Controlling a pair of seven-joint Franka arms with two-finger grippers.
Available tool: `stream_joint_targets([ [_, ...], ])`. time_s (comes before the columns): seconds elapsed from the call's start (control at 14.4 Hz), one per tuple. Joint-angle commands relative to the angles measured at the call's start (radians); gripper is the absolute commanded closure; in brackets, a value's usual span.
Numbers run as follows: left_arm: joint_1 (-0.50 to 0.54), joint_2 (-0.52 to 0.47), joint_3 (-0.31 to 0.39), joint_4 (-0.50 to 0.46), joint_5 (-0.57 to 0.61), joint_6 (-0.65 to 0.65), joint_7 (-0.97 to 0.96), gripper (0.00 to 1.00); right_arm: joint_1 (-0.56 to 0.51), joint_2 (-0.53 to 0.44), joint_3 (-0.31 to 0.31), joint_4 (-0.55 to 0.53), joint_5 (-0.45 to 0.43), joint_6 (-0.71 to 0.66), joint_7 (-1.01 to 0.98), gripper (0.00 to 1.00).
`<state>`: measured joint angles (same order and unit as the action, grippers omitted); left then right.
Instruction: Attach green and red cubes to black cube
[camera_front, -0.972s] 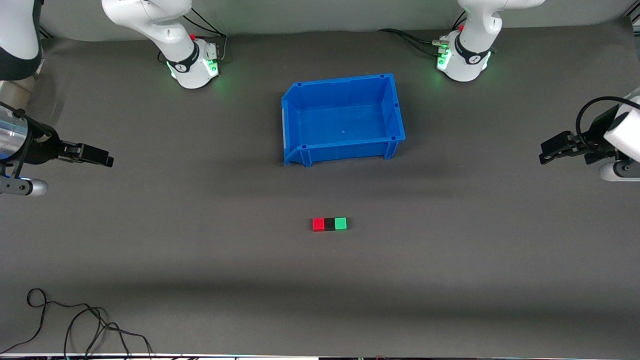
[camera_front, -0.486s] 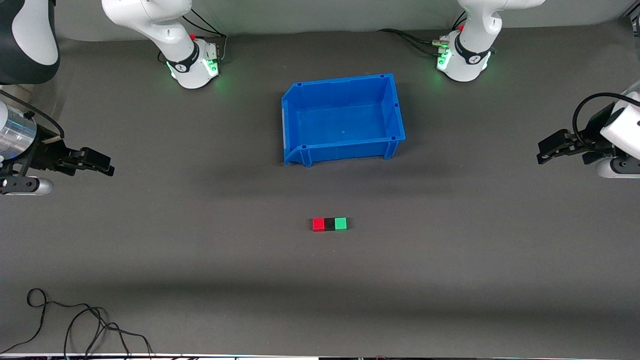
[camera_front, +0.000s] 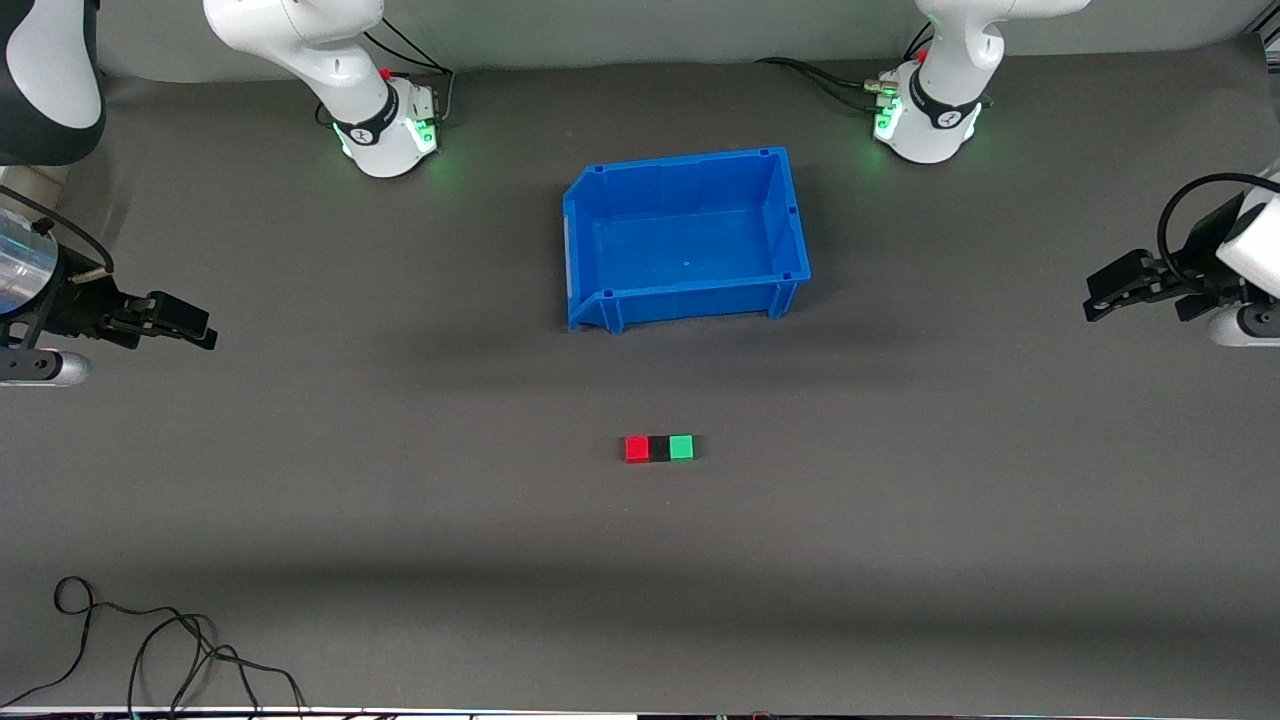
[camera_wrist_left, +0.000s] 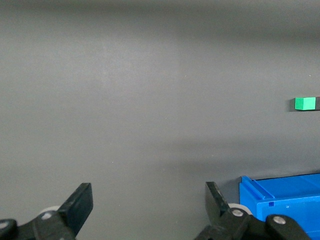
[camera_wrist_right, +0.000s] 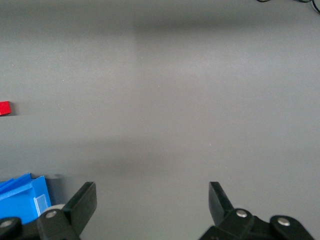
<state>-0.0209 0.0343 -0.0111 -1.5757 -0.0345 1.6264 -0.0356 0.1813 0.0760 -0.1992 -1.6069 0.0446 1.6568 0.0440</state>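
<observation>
Red cube (camera_front: 636, 449), black cube (camera_front: 659, 449), green cube (camera_front: 681, 447): one touching row, black between, nearer the camera than the blue bin (camera_front: 590, 235); joined, I judge | my left gripper (camera_front: 1098, 297): spread, empty, over its table end | my right gripper (camera_front: 196, 328): spread, empty, parked likewise, leaving the row undisturbed.

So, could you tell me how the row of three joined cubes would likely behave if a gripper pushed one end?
The red cube, black cube and green cube look stiff and flat-faced, so they should slide rather than roll. They sit low on the mat, so tipping seems unlikely. An off-centre push might swing or split the row.
</observation>
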Motion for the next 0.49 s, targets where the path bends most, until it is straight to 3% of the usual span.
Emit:
stream_joint_targets([
  [0.0,-0.004,-0.022,0.0,-0.001,0.019,-0.046,0.002,0.0,-0.066,-0.036,0.044,-0.033,-0.022,0.011,-0.019,0.0],
  [0.07,-0.004,-0.014,0.0,0.017,0.021,-0.069,0.002,0.0,-0.098,-0.038,0.079,-0.033,-0.02,0.009,-0.018,0.01],
  [0.42,-0.008,-0.005,-0.003,0.025,0.044,-0.126,0.0,0.0,-0.149,-0.067,0.139,-0.05,-0.023,0.006,0.0,0.0],
])
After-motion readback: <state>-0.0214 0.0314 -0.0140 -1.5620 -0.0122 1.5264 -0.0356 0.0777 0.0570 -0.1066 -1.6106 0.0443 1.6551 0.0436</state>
